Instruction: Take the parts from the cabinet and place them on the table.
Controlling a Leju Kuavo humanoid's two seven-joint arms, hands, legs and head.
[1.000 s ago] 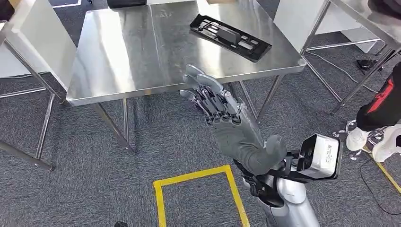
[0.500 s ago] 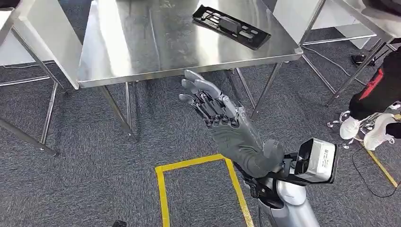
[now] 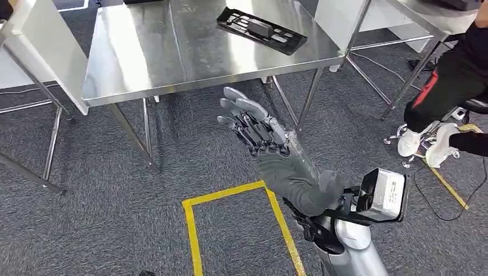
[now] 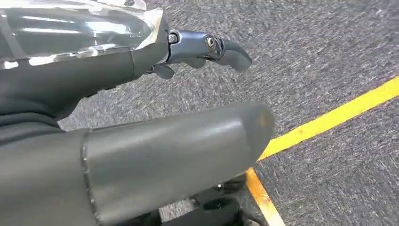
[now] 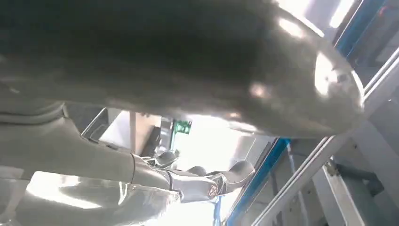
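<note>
A black flat part (image 3: 262, 30) with grey inserts lies on the far right of the steel table (image 3: 155, 63). In the head view my right hand (image 3: 270, 150) is raised in front of the table's near edge, over the carpet, its fingers stretched out and nothing in it. The right wrist view has that hand (image 5: 164, 94) close up against bright ceiling light, empty. The left wrist view looks past my left hand (image 4: 122, 122) at the carpet, thumb and fingers apart with nothing between them.
A yellow tape square (image 3: 230, 195) marks the grey carpet below my right arm. A person in black (image 3: 446, 80) sits at the right beside a second steel table (image 3: 426, 17). A white panel (image 3: 49, 54) and table legs stand at the left.
The whole picture has shifted: the table and the black part now sit further left, and the person shows more at the right. My right hand keeps the same raised, open pose.
</note>
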